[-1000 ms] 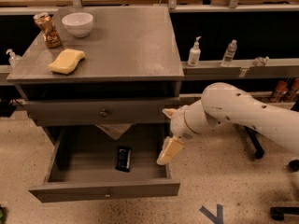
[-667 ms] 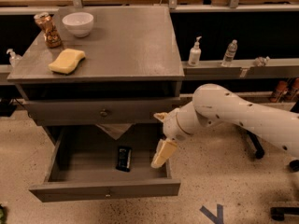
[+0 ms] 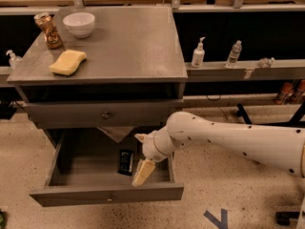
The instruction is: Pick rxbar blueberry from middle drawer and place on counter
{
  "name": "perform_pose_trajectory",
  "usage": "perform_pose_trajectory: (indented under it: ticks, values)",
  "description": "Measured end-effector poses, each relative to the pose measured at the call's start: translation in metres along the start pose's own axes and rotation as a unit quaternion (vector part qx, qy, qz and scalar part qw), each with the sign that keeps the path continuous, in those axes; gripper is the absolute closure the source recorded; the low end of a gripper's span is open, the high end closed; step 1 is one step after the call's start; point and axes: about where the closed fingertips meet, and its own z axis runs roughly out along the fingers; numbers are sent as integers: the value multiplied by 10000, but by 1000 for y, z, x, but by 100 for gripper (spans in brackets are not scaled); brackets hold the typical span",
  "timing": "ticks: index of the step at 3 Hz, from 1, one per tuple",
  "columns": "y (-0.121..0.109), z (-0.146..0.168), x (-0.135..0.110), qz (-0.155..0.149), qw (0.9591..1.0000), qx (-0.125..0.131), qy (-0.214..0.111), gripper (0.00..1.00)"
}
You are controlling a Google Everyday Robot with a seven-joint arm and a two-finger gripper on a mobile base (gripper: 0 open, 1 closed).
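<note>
The rxbar blueberry [image 3: 126, 161], a small black bar, lies flat on the floor of the open middle drawer [image 3: 105, 194], right of its centre. My gripper [image 3: 138, 160] hangs over the drawer's right part, just right of the bar, with cream fingers [image 3: 143, 171] spread apart and nothing between them. The white arm reaches in from the right. The counter [image 3: 128, 42] is the grey cabinet top above.
On the counter's left stand a yellow sponge [image 3: 67, 62], a white bowl [image 3: 79, 23] and a can [image 3: 47, 30]. The top drawer [image 3: 102, 114] is shut. Bottles [image 3: 198, 54] stand on a grey ledge to the right. A black chair base [image 3: 267, 123] is behind the arm.
My gripper and arm have moved left, from beside the drawer's right wall to over the drawer, close to the bar. The bar has not moved.
</note>
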Motion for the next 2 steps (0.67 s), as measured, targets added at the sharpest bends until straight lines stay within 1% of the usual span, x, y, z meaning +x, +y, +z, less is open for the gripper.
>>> perform_pose_trajectory:
  ticks: [1,2]
  values:
    - [-1,6,-2,-31,10000,-60,-5,0]
    - [-41,43,15,185,9996,69,-220,0]
